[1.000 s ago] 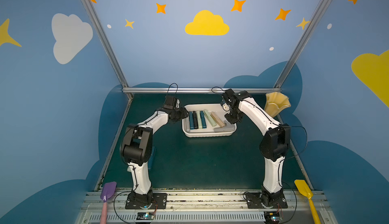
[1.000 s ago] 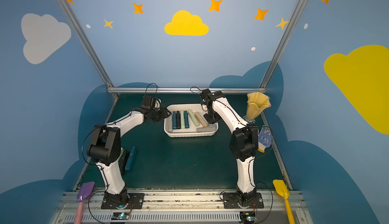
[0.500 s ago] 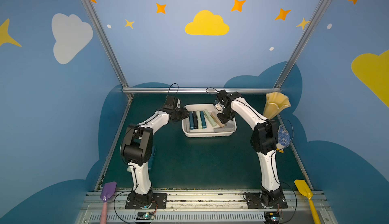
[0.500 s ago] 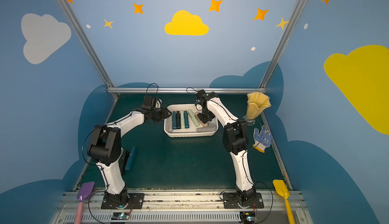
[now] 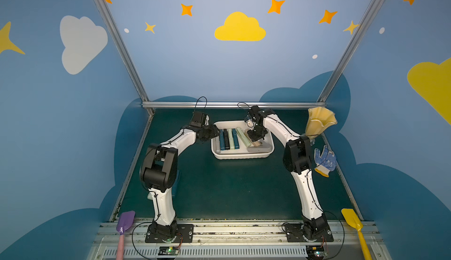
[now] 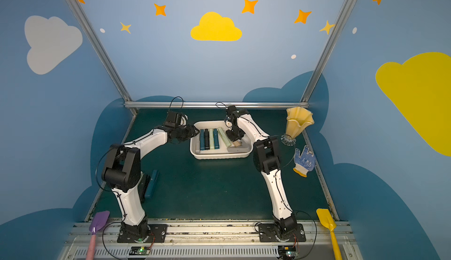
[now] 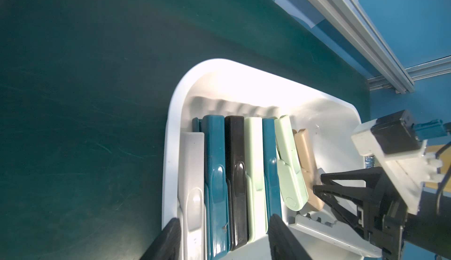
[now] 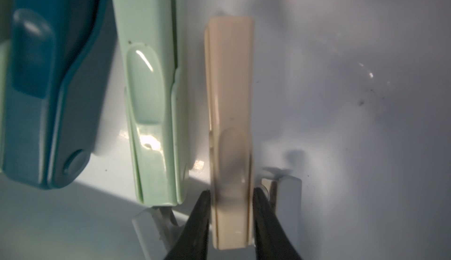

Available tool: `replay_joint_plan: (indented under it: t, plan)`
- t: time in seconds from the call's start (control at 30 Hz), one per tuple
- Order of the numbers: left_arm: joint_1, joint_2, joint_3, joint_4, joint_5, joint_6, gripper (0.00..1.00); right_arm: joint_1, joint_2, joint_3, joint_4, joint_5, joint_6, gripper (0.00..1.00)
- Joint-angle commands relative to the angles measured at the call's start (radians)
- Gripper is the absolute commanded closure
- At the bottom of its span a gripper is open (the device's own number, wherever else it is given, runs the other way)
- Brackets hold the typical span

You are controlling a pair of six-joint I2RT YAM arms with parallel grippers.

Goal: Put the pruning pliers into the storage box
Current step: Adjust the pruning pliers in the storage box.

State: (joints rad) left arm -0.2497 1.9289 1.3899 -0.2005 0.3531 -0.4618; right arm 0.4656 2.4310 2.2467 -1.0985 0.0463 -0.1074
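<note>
- Starting down at the near rail, catch the purple shovel [image 5: 125, 222] outside the left arm's base and the yellow shovel [image 5: 351, 219] outside the right one.
- Moving up the green mat [image 5: 231, 192], find teal pliers [image 6: 151, 182] lying flat beside the left arm, well apart from the storage box [image 5: 241, 155].
- Over at the right edge, note a blue-dotted glove [image 5: 325, 159].
- Inside the box, count a row of pruning pliers [image 7: 234, 153] lying side by side: grey, teal, black, pale green, teal, then tilted pale green pliers [image 8: 151, 87] and beige pliers [image 8: 229, 100] alongside.
- See the left gripper [image 5: 216, 132] at the box's left end, with fingers spread wide, poised over one end of that row.
- Watch the right gripper [image 8: 230, 197] down inside the box, pinching the beige pliers by one end with a finger on each flank.
- Furthest back, pick out the yellow vase [image 5: 318, 123] standing upright by the right wall.
</note>
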Motion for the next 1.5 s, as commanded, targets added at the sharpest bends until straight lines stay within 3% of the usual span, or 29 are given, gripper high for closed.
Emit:
replay_joint_plan:
  t: [0.0,0.13,0.33,0.7,0.87,0.97,1.23,1.33,1.47]
  plan:
    - [0.001,0.023,0.021,0.001,0.003,-0.001,0.43,-0.007,0.034,0.031,0.011,-0.036,0.039,0.74]
    - [0.003,0.027,0.024,0.0,0.006,-0.001,0.43,-0.015,0.058,0.065,0.011,-0.068,0.082,0.77]
    - [0.004,0.025,0.024,-0.002,0.005,0.002,0.43,-0.019,0.083,0.085,0.019,-0.074,0.113,0.72]
    - [0.005,0.001,0.018,-0.011,0.002,0.005,0.43,-0.027,0.086,0.071,0.094,-0.176,0.256,0.76]
    - [0.007,-0.036,0.009,-0.015,-0.007,0.009,0.41,-0.031,0.014,0.018,0.103,-0.142,0.246,0.68]
    - [0.016,-0.083,0.01,-0.027,-0.029,0.019,0.37,-0.04,-0.053,-0.022,0.122,-0.105,0.223,0.6]
    - [0.073,-0.275,-0.045,-0.067,-0.095,0.02,0.29,0.02,-0.209,-0.079,0.143,0.039,0.156,0.56]
    - [0.115,-0.386,-0.103,-0.114,-0.159,0.006,0.29,0.085,-0.285,-0.176,0.204,0.055,0.245,0.56]
    - [0.188,-0.562,-0.179,-0.221,-0.247,0.011,0.28,0.217,-0.418,-0.4,0.399,0.034,0.464,0.58]
